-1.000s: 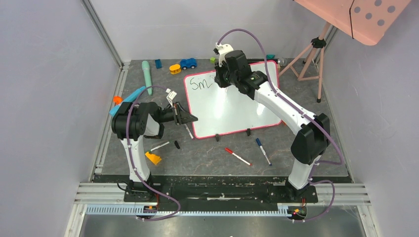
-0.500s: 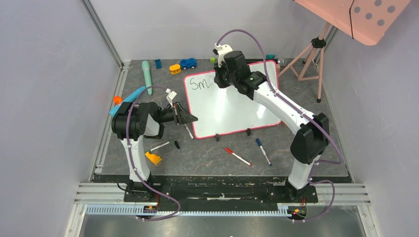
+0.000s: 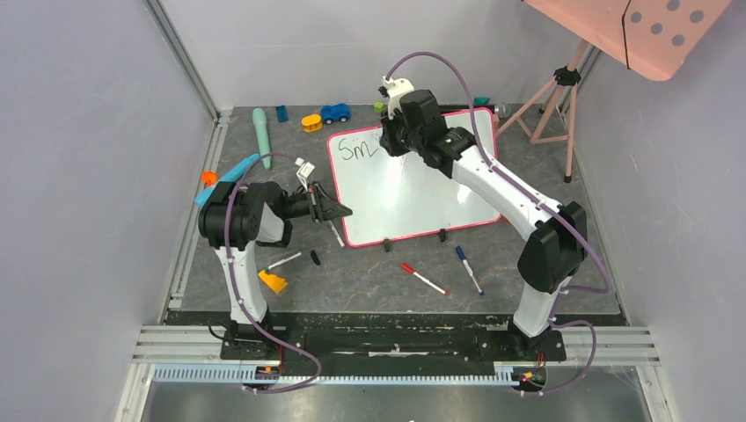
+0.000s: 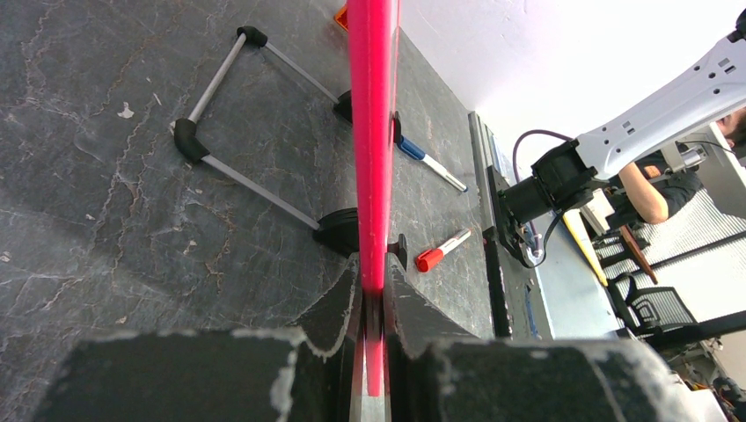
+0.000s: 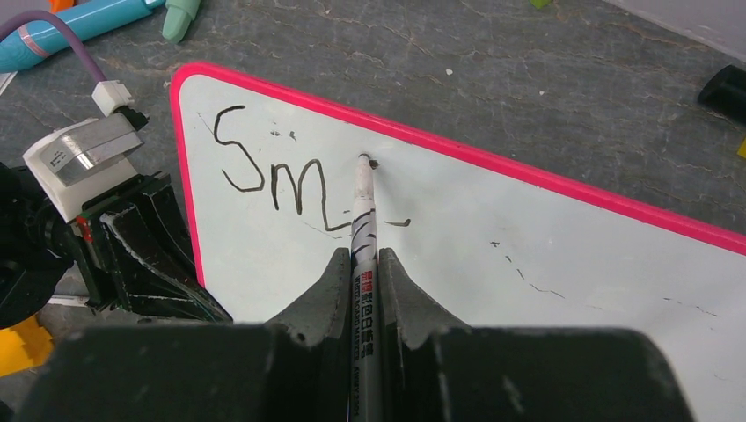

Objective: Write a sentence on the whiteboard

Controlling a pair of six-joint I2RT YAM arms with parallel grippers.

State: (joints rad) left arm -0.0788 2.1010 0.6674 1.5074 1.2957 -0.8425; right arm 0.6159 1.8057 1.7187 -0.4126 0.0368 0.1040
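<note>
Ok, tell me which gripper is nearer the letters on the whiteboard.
Right. The right gripper holds a marker tip just past the letters; the left gripper clamps the whiteboard frame farther off.

My left arm [image 3: 236, 237] stands up from its base, bends, and reaches out low to my right. At its end, my left gripper [image 4: 371, 294] lies on its side. Its two fingers [image 4: 334, 308] are pressed close together, pinching the thin edge of the whiteboard [image 4: 371, 132].

My right arm [image 3: 506, 185] goes up to a bent elbow, then stretches far forward and across to my left. The wrist tips down. My right gripper [image 5: 361, 257] points forward and down, and its fingers are squeezed tight on a marker [image 5: 362, 211].
</note>
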